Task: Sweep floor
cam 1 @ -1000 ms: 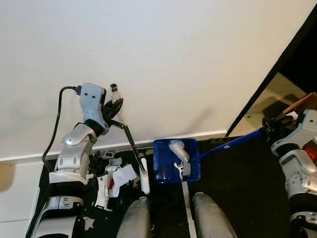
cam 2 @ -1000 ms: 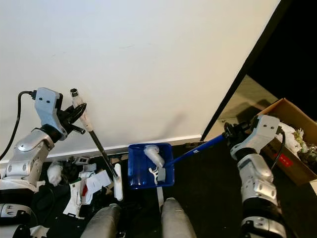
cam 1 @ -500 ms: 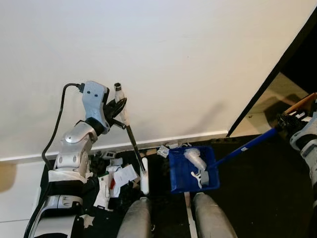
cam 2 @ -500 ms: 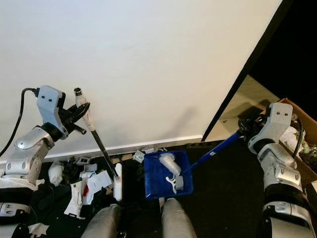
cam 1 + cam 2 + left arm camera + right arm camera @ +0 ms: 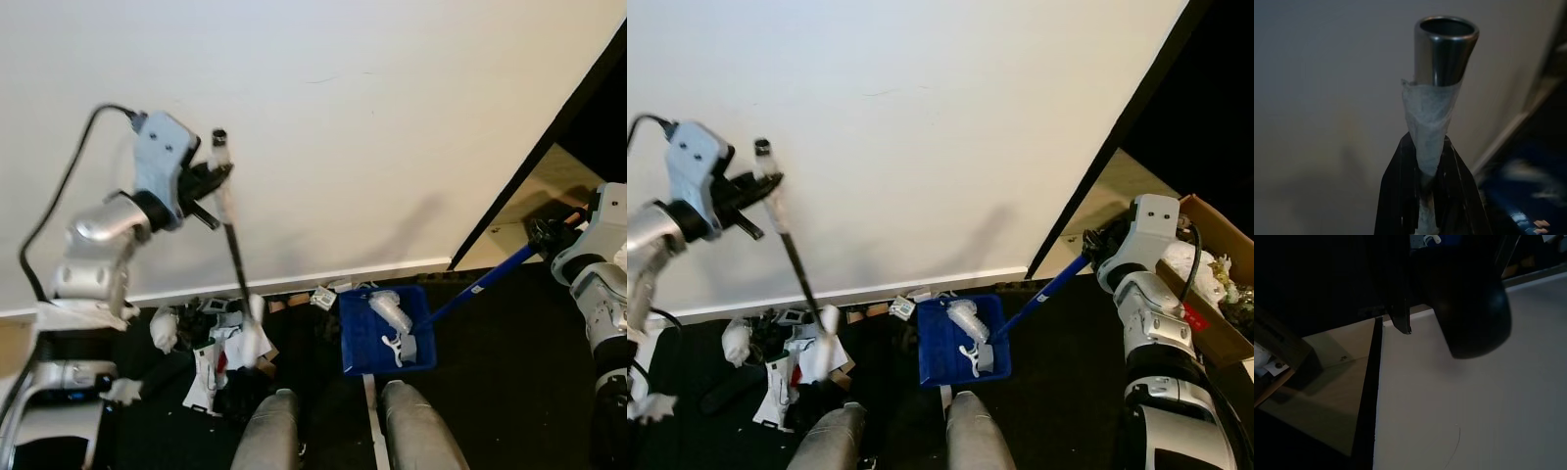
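So my left pincer (image 5: 208, 178) is clamped near the top of the broom handle (image 5: 233, 257), fingers (image 5: 1400, 196) closed on the taped part just below the metal end. The arm is raised and blurred, and the broom head (image 5: 253, 328) is lifted above the litter pile (image 5: 211, 343) on the dark floor (image 5: 490, 392) by the white wall (image 5: 343, 117).

My right pincer (image 5: 1100, 245) grips the blue dustpan handle (image 5: 1043, 294); I judge it closed around it, though the fingers are hard to make out. The blue dustpan (image 5: 960, 338) rests on the floor just ahead of my feet, with a white bottle and a small scrap already inside.

Progress: partly done. Most of the litter sits left of the pan, well apart from it; a few scraps lie by the skirting. A cardboard box (image 5: 1215, 284) stands off to my right.
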Robot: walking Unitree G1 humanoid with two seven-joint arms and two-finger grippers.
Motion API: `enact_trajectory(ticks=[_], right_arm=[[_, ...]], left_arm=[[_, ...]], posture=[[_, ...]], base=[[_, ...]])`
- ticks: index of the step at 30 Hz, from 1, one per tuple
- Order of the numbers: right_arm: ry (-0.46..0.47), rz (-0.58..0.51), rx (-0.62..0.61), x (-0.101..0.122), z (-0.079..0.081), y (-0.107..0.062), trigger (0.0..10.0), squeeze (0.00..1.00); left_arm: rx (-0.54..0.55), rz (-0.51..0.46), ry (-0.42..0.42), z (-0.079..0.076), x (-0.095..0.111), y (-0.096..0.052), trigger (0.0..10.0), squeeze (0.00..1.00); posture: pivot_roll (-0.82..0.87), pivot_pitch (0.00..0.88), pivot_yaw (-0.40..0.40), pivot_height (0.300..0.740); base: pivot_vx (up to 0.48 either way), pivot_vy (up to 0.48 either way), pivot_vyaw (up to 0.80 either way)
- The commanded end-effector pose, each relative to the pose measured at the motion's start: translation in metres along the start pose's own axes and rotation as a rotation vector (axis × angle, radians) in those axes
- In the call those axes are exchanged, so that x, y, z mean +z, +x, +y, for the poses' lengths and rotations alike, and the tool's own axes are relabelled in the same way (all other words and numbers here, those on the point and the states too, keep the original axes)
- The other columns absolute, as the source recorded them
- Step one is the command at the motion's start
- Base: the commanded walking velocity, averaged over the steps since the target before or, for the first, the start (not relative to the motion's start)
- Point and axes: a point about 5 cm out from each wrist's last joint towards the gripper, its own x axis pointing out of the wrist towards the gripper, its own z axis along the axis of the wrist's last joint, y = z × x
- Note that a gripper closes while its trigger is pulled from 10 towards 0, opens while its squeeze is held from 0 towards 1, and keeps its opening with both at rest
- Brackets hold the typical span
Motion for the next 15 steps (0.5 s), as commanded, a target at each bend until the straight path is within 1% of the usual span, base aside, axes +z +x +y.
enact_trajectory(ticks=[1, 4, 5, 6, 7, 9, 11, 13, 14, 15], right_arm=[[-0.024, 0.027, 0.007, -0.004, 0.004, 0.002, 10.0, 0.00], [-0.028, 0.025, 0.015, -0.004, 0.008, 0.004, 10.0, 0.00], [-0.033, 0.026, 0.016, -0.003, 0.009, 0.005, 10.0, 0.00], [-0.033, 0.026, 0.016, -0.003, 0.009, 0.005, 10.0, 0.00], [-0.038, 0.028, 0.017, -0.004, 0.010, 0.006, 10.0, 0.00], [-0.038, 0.029, 0.019, -0.004, 0.011, 0.006, 10.0, 0.00], [-0.037, 0.029, 0.021, -0.004, 0.011, 0.006, 10.0, 0.00], [-0.038, 0.031, 0.025, -0.004, 0.011, 0.007, 10.0, 0.00], [-0.038, 0.031, 0.025, -0.004, 0.011, 0.007, 10.0, 0.00], [-0.041, 0.034, 0.026, -0.004, 0.010, 0.007, 10.0, 0.00]], left_arm=[[0.089, -0.019, 0.077, 0.021, 0.013, -0.007, 10.0, 0.00], [0.087, -0.010, 0.086, 0.018, 0.006, -0.003, 10.0, 0.00], [0.080, -0.012, 0.092, 0.014, 0.005, -0.001, 10.0, 0.00], [0.080, -0.012, 0.092, 0.014, 0.005, -0.001, 10.0, 0.00], [0.071, -0.021, 0.090, 0.009, 0.008, 0.002, 10.0, 0.00], [0.067, -0.034, 0.093, 0.006, 0.012, 0.005, 10.0, 0.00], [0.066, -0.037, 0.110, 0.007, 0.016, 0.006, 10.0, 0.00], [0.081, -0.041, 0.169, 0.014, 0.026, 0.008, 10.0, 0.00], [0.081, -0.041, 0.169, 0.014, 0.026, 0.008, 10.0, 0.00], [0.096, -0.042, 0.192, 0.019, 0.031, 0.010, 10.0, 0.00]], posture=[[0.07, 0.081, 0.037, 0.740], [0.07, 0.080, 0.039, 0.740], [0.06, 0.082, 0.034, 0.740], [0.06, 0.082, 0.034, 0.740], [0.06, 0.081, 0.031, 0.740], [0.05, 0.076, 0.027, 0.740], [0.05, 0.070, 0.027, 0.740], [0.04, 0.060, 0.007, 0.740], [0.04, 0.060, 0.007, 0.740], [0.04, 0.056, -0.001, 0.740]], base=[[0.000, 0.000, 0.00], [0.000, 0.000, 0.00], [0.000, 0.000, 0.00], [0.000, 0.000, 0.00], [0.000, 0.000, 0.00], [0.000, 0.000, 0.00], [0.000, 0.000, 0.00], [0.000, 0.000, 0.00], [0.000, 0.000, 0.00], [0.000, 0.000, 0.00]])
